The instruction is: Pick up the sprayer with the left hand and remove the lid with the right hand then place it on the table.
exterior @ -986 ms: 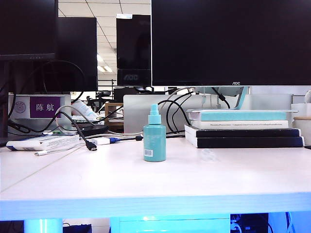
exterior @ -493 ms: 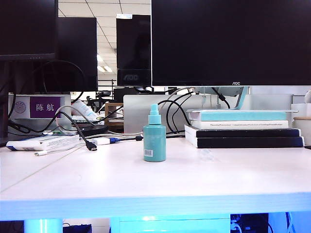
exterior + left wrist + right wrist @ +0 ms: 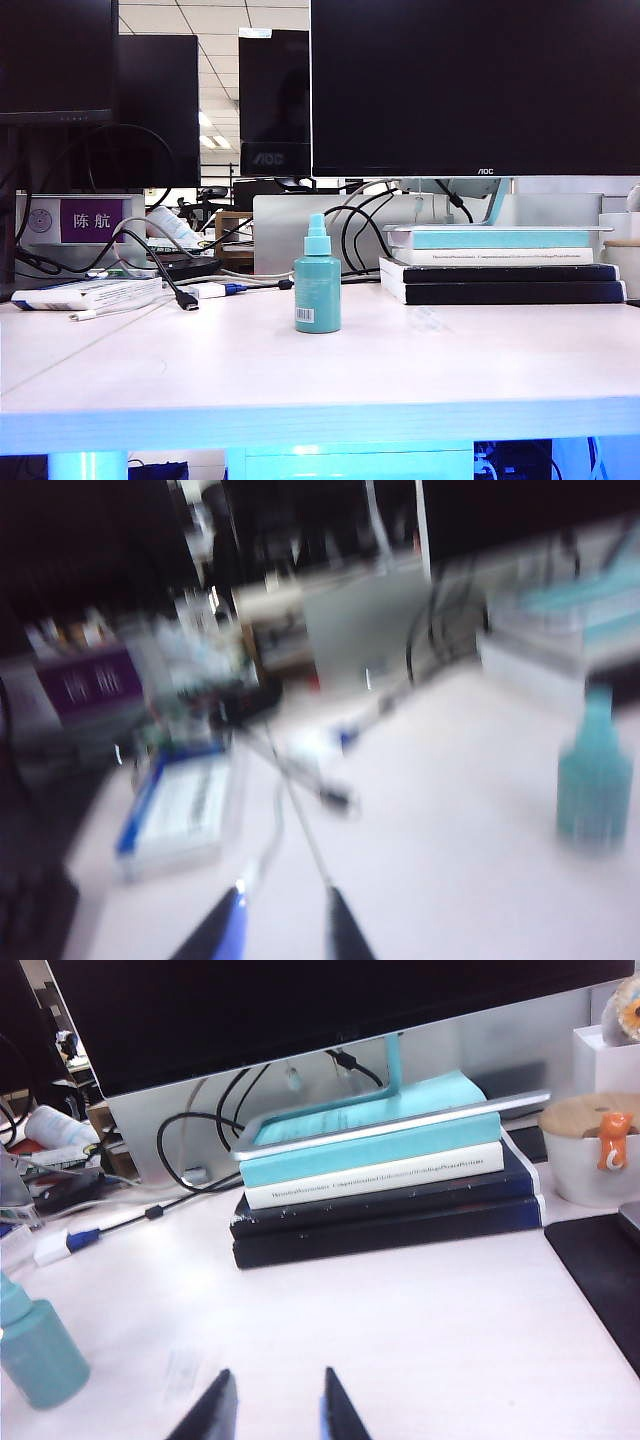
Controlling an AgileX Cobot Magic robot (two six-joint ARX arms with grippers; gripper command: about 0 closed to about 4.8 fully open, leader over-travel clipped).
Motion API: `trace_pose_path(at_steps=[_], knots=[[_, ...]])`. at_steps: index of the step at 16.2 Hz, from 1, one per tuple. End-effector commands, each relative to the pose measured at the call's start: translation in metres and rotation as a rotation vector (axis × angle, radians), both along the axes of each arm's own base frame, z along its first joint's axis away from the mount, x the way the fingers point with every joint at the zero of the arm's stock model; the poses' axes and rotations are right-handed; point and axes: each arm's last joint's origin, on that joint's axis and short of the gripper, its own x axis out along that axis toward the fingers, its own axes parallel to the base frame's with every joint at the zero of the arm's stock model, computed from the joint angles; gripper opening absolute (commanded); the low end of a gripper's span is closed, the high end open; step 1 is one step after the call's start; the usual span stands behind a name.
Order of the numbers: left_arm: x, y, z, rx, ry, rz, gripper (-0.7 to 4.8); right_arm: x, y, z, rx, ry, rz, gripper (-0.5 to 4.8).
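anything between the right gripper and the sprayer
Only bare table, unless a faint smudge is the lid. In the right wrist view the right gripper is beside the sprayer.

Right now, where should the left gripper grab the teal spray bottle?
Grip the sprayer round its straight cylindrical body, above the barcode label, coming level from the left. It stands upright and alone on the table; the nozzle stays clear. The left gripper is still apart from it.

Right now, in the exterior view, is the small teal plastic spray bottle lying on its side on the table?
No, the small teal plastic spray bottle stands upright on the off-white table, nozzle pointing up.
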Motion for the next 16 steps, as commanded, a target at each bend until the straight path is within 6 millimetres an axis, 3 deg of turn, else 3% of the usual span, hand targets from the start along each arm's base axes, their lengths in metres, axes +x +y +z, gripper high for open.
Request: trace_pose_path(at_steps=[1, 9, 13, 16], knots=[[0.000, -0.002, -0.019, 0.045, 0.046, -0.054, 1.14, 0.000, 0.000, -0.010, -0.037, 0.092, -0.001, 1.16], [0.000, 0.001, -0.020, -0.003, 0.062, 0.035, 1.15, 0.000, -0.002, -0.010, -0.028, 0.094, -0.053, 1.23], [-0.007, 0.005, -0.041, -0.009, 0.053, 0.026, 1.15, 0.000, -0.002, -0.013, -0.032, 0.120, -0.050, 1.23], [-0.011, 0.007, -0.053, 0.056, 0.165, 0.017, 1.15, 0.000, -0.002, -0.012, -0.029, 0.102, -0.054, 1.23]])
